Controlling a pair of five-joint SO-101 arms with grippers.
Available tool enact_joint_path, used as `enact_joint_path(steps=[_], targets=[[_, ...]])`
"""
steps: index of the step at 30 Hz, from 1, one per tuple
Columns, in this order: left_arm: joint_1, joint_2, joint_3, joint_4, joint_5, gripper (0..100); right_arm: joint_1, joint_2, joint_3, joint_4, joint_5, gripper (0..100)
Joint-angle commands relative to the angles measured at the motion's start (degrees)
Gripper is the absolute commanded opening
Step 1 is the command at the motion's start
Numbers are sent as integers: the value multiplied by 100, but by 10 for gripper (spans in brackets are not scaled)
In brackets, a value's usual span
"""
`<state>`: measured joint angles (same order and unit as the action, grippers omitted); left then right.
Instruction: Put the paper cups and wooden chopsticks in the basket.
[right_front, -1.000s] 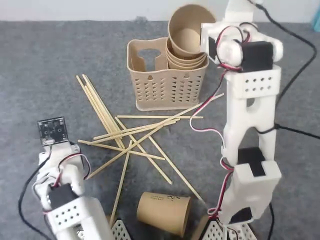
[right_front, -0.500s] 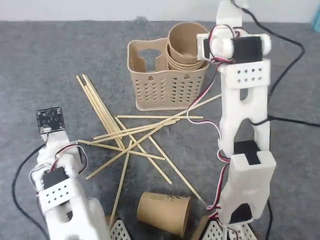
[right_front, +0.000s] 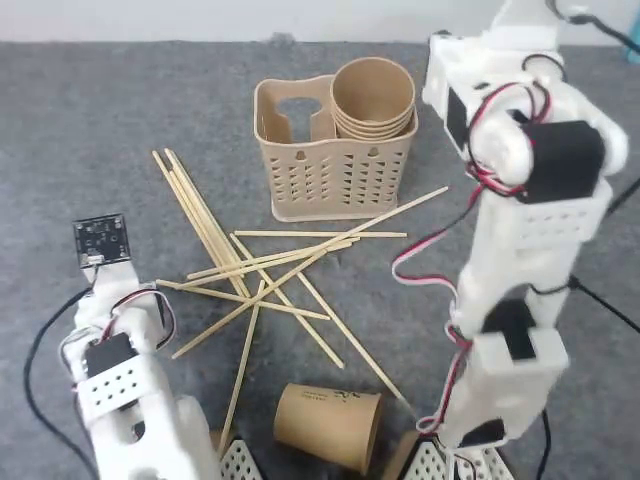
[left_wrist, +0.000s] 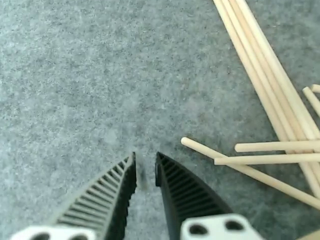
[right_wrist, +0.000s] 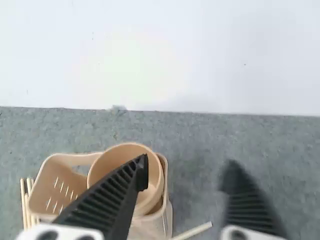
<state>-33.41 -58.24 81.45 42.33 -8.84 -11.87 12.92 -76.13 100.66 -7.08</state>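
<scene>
To the far left we see a broad stretch of grey carpet (right_front: 90, 110) running up to the white wall (right_front: 150, 18) at the far edge. At the near left the left arm (right_front: 115, 390) stands by the near edge w/ the left gripper (left_wrist: 145, 161) low over the carpet. Its fingers are a narrow slit apart, w/ nothing btwn them. Stick ends lie near it, not touching.

The wooden chopsticks (right_front: 260, 270) sprawl flat across the middle. One bunch has its long axis far-left to near-right, and a few lie approx. left-right. One stick runs near-far toward the near edge. The longest crosses near-left to far-right, and its far tip ends just right of the basket's near-right corner.

At the near edge, btwn the two arm bases, a loose paper cup (right_front: 328, 425) lies on its side. Its long axis is approx. left-right, w/ the mouth to the right.

The basket (right_front: 330, 175) stands upright on the far side, close to the wall and just beyond the sticks. A stack of paper cups (right_front: 372, 95) sits in its right compartment, mouths up.

On the right, the right arm (right_front: 530, 220) rises tall beside the basket and takes up much of the room there. We see the right gripper (right_wrist: 185, 167) held high near the stack and apart from it, fingers part open and holding nothing.
</scene>
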Motion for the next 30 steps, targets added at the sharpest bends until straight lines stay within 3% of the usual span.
enact_joint_path(steps=[1, 7, 10, 15, 19, 23, 30], targets=[[18, 18, -259, -123, -26, 66, -40, -1341, 2198, 251, 44, 2], [18, 18, -259, -114, -35, 66, -769, -3178, 5996, 66, 914, 48], [9, 18, -259, -97, -53, 66, -936, -3978, 7358, -84, 1916, 53], [9, 18, -259, -97, -53, 66, -963, -5297, 8774, 4, 3719, 69], [9, 18, -251, -105, -53, 66, -1068, -6308, 10075, 224, 5002, 195], [9, 18, -251, -105, -53, 66, -1077, -7292, 11508, 215, 5776, 291], [26, 18, -242, -114, -62, 66, -919, -8242, 12747, 154, 6620, 285]])
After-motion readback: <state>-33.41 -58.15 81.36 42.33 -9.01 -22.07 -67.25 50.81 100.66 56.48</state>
